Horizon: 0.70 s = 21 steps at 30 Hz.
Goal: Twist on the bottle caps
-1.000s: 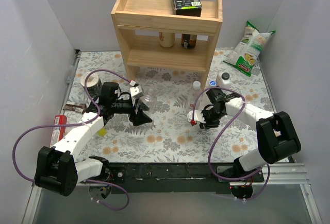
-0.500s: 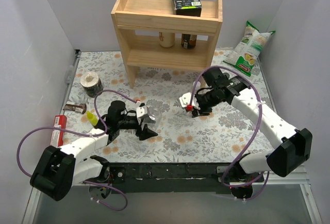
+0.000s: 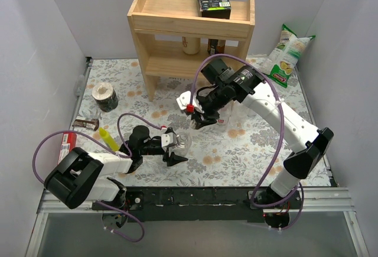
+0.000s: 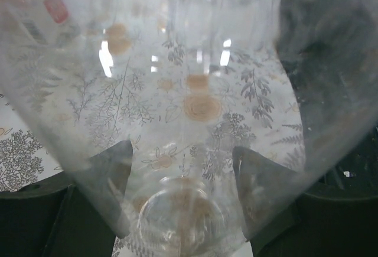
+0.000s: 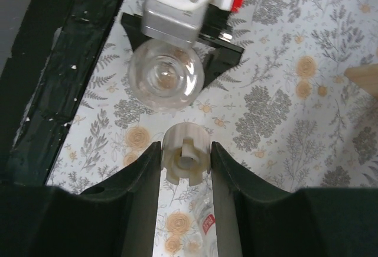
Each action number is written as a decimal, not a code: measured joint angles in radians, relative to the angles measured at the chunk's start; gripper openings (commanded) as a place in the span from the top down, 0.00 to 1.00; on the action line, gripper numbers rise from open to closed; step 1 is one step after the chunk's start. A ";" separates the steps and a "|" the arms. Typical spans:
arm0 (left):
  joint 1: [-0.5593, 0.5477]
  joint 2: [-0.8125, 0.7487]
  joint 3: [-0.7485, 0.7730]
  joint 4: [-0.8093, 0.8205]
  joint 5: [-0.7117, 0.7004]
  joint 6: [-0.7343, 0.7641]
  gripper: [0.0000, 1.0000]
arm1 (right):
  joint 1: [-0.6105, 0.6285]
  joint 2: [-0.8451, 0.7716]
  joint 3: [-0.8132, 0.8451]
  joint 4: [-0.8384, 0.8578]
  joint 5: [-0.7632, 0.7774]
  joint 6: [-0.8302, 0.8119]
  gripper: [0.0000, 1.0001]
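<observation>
Pale cap sits clamped inside right tool.

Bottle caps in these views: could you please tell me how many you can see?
1. The pale cap is pinched in the right gripper, near the clear bottle held by the left gripper. More may be hidden beneath the right arm.

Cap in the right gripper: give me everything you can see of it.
The cap is small, round, pale cream plastic, with a notched face and central stub toward the wrist camera. The right gripper pinches it on both sides between its fingers. It hangs short of the clear bottle, not touching it.
</observation>
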 measured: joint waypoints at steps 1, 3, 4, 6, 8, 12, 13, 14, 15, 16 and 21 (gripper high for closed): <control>-0.001 0.008 -0.004 0.014 0.001 -0.001 1.00 | 0.015 0.000 0.000 -0.011 0.009 0.000 0.76; -0.001 0.027 -0.011 0.042 0.004 -0.003 1.00 | 0.052 -0.003 0.000 -0.024 0.021 0.000 0.76; -0.001 0.034 -0.014 0.053 0.006 -0.004 1.00 | 0.070 -0.003 0.000 -0.029 0.027 0.000 0.76; -0.002 0.045 -0.015 0.063 0.008 -0.003 1.00 | 0.104 -0.003 0.000 -0.039 0.039 0.002 0.76; -0.004 0.057 -0.014 0.063 0.013 -0.002 1.00 | 0.135 -0.003 0.000 -0.040 0.050 0.007 0.78; -0.012 0.070 -0.014 0.057 0.016 0.003 1.00 | 0.169 0.003 0.000 -0.043 0.103 0.015 0.79; -0.014 0.071 -0.014 0.055 0.017 0.004 1.00 | 0.174 0.008 0.002 -0.043 0.116 0.018 0.79; -0.018 0.071 -0.014 0.055 0.018 0.006 1.00 | 0.178 0.016 0.005 -0.043 0.128 0.021 0.79; -0.020 0.071 -0.014 0.055 0.018 0.008 1.00 | 0.183 0.029 0.009 -0.043 0.142 0.023 0.79; -0.022 0.071 -0.014 0.055 0.019 0.009 1.00 | 0.188 0.041 0.010 -0.042 0.154 0.026 0.79; -0.030 0.071 -0.014 0.038 0.020 0.016 1.00 | 0.202 0.074 0.010 -0.040 0.194 0.043 0.80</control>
